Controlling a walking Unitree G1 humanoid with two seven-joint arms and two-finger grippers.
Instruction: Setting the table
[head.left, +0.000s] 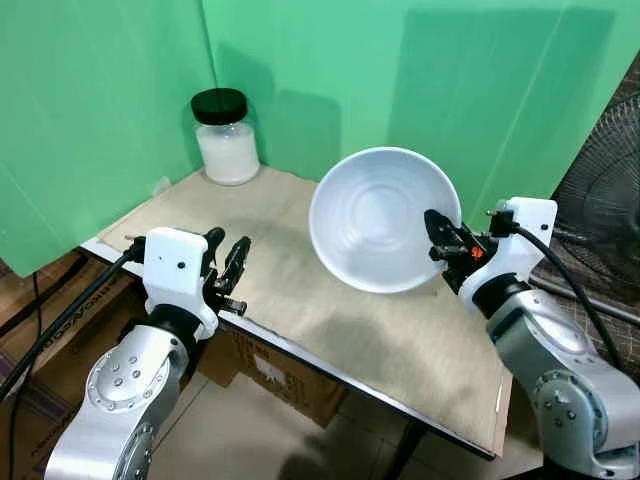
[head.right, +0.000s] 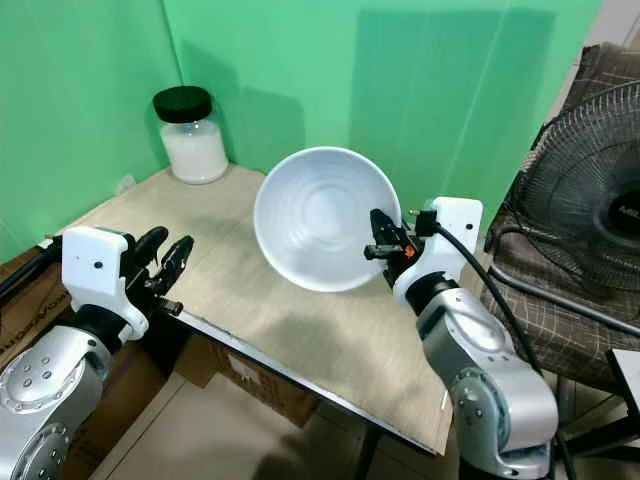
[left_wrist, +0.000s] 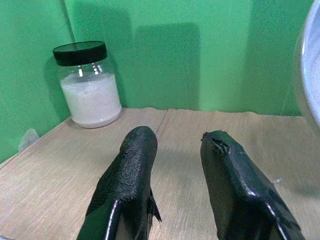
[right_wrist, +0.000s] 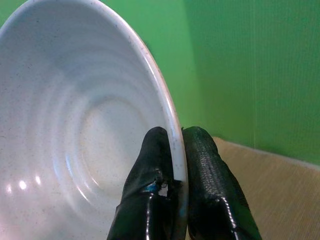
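A white ceramic bowl (head.left: 380, 215) hangs tilted above the middle of the tan table (head.left: 300, 290), its hollow facing me. My right gripper (head.left: 442, 237) is shut on the bowl's right rim, one finger inside and one outside, as the right wrist view shows at the rim (right_wrist: 172, 150). My left gripper (head.left: 228, 262) hovers open over the table's front left edge with nothing between its fingers (left_wrist: 132, 170). In the left wrist view the bowl's edge (left_wrist: 310, 75) shows off to one side.
A glass jar (head.left: 226, 137) with a black lid and white contents stands at the table's back left corner against the green backdrop. A floor fan (head.right: 585, 200) stands to the right of the table. Cardboard boxes (head.left: 270, 375) sit under the front edge.
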